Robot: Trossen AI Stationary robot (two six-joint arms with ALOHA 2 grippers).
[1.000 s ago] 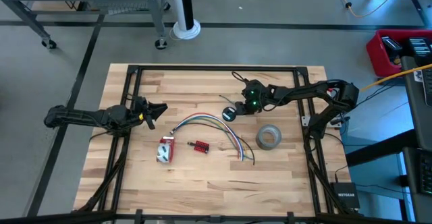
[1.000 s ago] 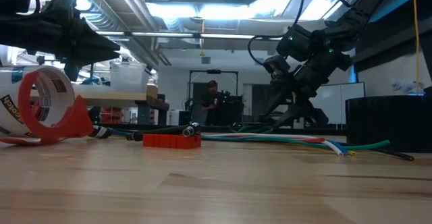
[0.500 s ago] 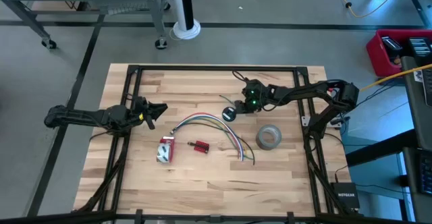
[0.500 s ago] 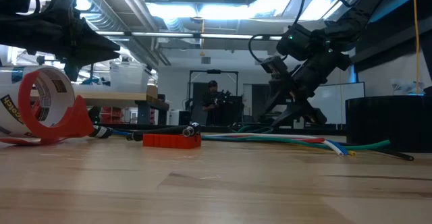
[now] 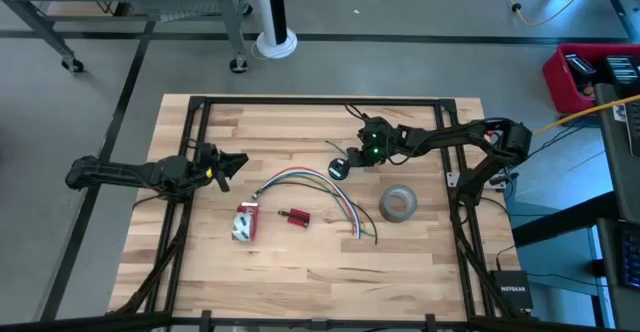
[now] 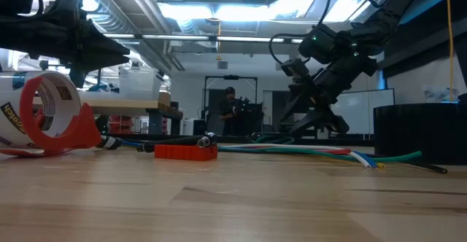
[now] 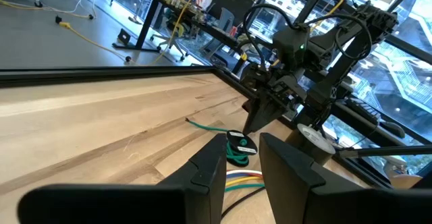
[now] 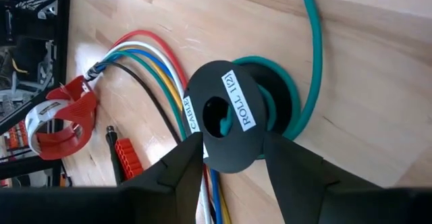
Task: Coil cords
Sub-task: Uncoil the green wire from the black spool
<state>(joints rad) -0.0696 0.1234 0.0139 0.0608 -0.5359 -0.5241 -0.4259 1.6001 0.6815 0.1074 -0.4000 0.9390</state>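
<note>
Teal cord on black spool unmoved on table; right gripper crept upward, jaws spread, empty. Left gripper idle, jaws part-open. Coiling stalled.

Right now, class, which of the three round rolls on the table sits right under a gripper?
The small black spool wound with teal cord, under the right gripper. The grey tape roll and red tape dispenser lie clear of both arms.

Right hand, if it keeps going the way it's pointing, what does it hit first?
Most likely the cord spool: the right hand points straight at its black labelled disc, open fingers either side. How far off it is, I can't tell.
</note>
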